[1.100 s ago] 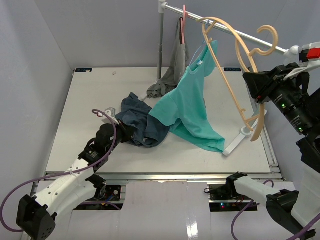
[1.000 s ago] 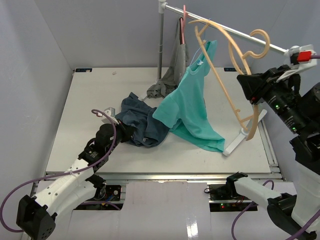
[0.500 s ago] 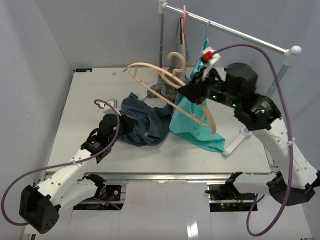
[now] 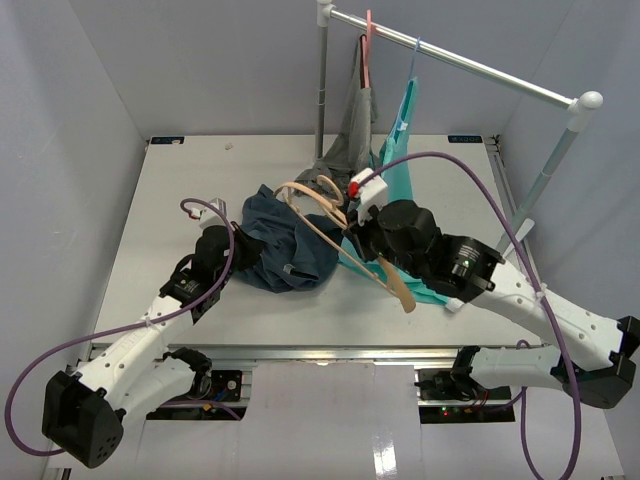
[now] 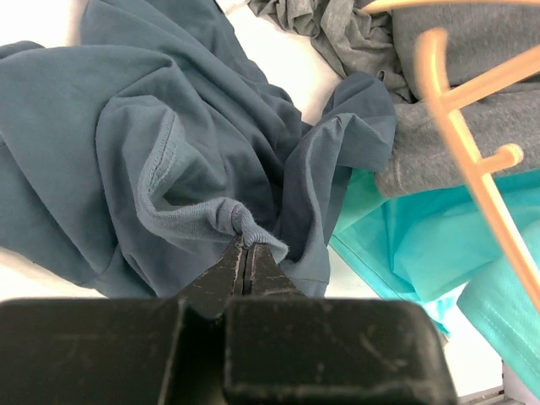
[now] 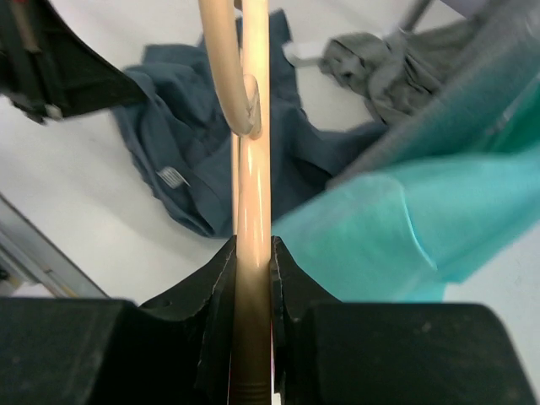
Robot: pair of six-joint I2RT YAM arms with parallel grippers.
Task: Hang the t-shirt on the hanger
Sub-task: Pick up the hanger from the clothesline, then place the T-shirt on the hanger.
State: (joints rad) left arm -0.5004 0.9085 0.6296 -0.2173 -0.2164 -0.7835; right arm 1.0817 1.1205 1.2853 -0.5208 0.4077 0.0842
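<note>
Top view: t-shirt (image 4: 285,240) lies bunched on the table (image 4: 170,200), left of centre. Left gripper (image 4: 243,252) sits low at the shirt's left edge, its fingertips buried in the cloth. Right gripper (image 4: 365,245) reaches in from the right and holds the hanger (image 4: 395,289). The hanger lies slantwise, its upper end over the shirt's right side and its lower end over the green garment (image 4: 400,190). The grey garment (image 4: 350,130) hangs from the rail (image 4: 450,62) behind.

Left wrist view: left gripper (image 5: 246,253), jaws pressed together, pinches a raised fold at a hem of the t-shirt (image 5: 126,152). The hanger (image 5: 456,126) crosses the upper right, over the grey garment (image 5: 456,51) and the green garment (image 5: 405,253).

Right wrist view: right gripper (image 6: 251,261) is clamped on the hanger (image 6: 251,194), whose bar runs straight away from the camera. Beyond it is the t-shirt (image 6: 194,126), crumpled, with a small white label (image 6: 173,177) showing. The green garment (image 6: 380,219) is to the right, the grey garment (image 6: 396,76) further back.
</note>
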